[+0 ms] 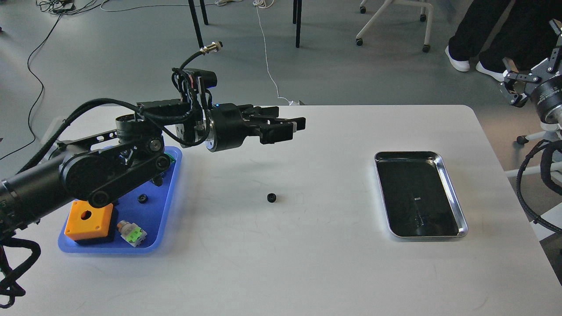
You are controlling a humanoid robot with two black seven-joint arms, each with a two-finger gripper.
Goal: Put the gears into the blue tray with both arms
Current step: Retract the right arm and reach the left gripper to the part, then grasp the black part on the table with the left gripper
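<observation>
One small black gear [271, 198] lies on the white table near its middle. A second gear [142, 198] rests inside the blue tray [151, 246] at the left. My left arm reaches across the tray's far end. Its gripper [293, 128] hovers above the table, up and slightly right of the loose gear, open with nothing between the fingers. My right gripper [514, 84] is raised at the far right edge, off the table, with its fingers spread open and empty.
The blue tray also holds an orange box [88, 219] and a green-capped switch [131, 232]; my left arm hides other parts. A shiny silver tray [454, 206] sits at the right. Chair legs and cables are on the floor beyond the table.
</observation>
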